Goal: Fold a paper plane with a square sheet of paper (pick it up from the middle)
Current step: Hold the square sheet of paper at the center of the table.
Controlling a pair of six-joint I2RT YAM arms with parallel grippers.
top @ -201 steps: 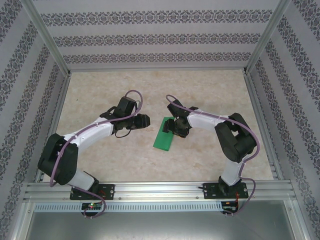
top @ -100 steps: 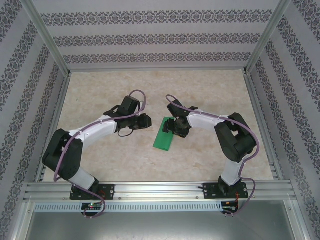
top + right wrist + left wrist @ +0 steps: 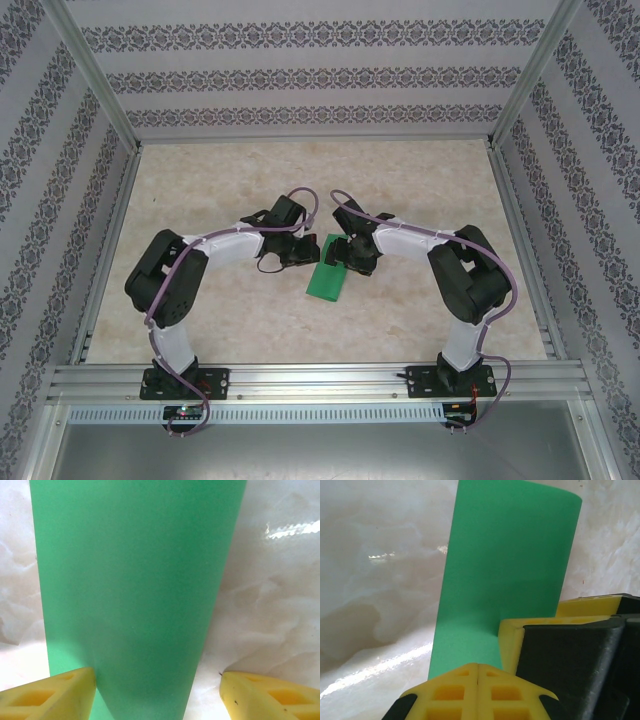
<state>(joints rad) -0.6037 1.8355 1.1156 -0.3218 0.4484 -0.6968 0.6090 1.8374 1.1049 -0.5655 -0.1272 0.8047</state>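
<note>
The square sheet of paper (image 3: 327, 282) lies on the table as a narrow bright green strip, folded lengthwise. My left gripper (image 3: 306, 252) is shut, its yellow fingertips (image 3: 465, 680) pressed together just over the strip's (image 3: 505, 570) end, with nothing seen between them. My right gripper (image 3: 341, 256) is open over the same end, close beside the left one. In the right wrist view the paper (image 3: 135, 580) runs away between the spread fingertips (image 3: 50, 695). The right gripper's finger (image 3: 512, 642) shows in the left wrist view. The paper plane is out of view.
The table is pale marbled stone (image 3: 250, 180) inside a metal frame (image 3: 300, 380) with patterned walls. Both arms bend inward, their wrists nearly meeting at the table's middle.
My left arm has swung right to the paper's end, and its gripper has shut. The right arm and the paper have not moved.
</note>
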